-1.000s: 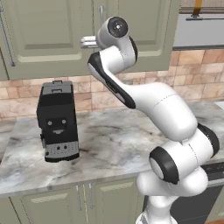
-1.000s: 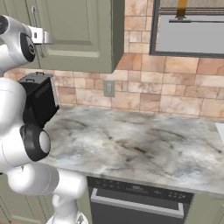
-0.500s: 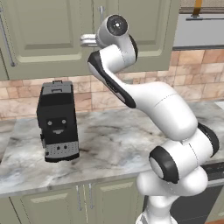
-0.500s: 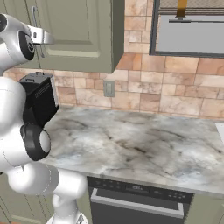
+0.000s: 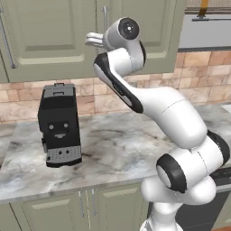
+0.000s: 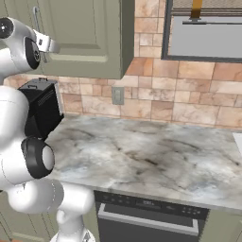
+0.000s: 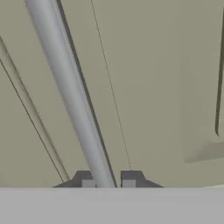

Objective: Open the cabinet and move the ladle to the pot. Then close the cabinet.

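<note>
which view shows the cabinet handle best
The hand view: the cabinet handle runs large and sharp up from between the fingertips. In the left base view only its top shows above the arm. In the right base view it is a thin bar beside the gripper.

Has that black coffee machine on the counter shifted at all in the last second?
No. The coffee machine stands at the same spot against the brick backsplash, while the end effector sits at the cabinet's handle.

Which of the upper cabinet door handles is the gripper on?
The silver bar handle between the gripper fingertips, right of the door seam; the far-left handle is untouched.
</note>
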### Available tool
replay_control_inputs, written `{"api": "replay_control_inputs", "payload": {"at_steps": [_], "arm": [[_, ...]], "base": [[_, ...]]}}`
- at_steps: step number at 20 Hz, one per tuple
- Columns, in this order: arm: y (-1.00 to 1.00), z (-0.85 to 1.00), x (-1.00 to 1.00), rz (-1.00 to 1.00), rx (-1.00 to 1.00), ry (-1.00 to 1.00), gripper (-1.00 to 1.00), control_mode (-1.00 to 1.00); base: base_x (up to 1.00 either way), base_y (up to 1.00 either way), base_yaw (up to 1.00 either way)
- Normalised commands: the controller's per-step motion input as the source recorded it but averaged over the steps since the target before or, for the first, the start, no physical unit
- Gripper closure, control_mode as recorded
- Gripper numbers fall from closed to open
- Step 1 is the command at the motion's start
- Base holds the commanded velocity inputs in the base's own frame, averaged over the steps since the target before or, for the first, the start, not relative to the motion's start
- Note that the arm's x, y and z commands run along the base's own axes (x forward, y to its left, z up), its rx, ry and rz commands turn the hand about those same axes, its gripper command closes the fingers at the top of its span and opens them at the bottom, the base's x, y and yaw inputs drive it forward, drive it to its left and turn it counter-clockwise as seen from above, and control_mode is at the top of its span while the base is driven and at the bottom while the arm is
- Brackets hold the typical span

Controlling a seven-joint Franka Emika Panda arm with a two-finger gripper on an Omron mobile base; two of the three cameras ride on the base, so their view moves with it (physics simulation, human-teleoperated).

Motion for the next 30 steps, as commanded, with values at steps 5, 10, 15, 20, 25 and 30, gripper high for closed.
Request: {"api": "replay_control_inputs", "payload": {"at_steps": [5, 10, 15, 20, 25, 30], "arm": [[-0.2, -0.07, -0.41, 0.06, 0.03, -0.05, 1.0, -1.0], [-0.89, -0.01, -0.94, 0.15, 0.02, 0.02, 1.0, -1.0], [-1.0, -0.04, -0.99, 0.11, 0.05, 0.16, 1.0, -1.0], [-1.0, -0.17, -0.95, 0.13, 0.06, 0.0, 1.0, -1.0], [-1.0, -0.09, -0.94, 0.13, 0.11, -0.02, 1.0, -1.0], [-1.0, -0.22, -0.73, 0.13, 0.17, -0.2, 1.0, -1.0]], "base": [[0.0, 0.0, 0.0], [0.0, 0.0, 0.0], [0.0, 0.0, 0.0], [0.0, 0.0, 0.0], [0.0, 0.0, 0.0], [0.0, 0.0, 0.0]]}}
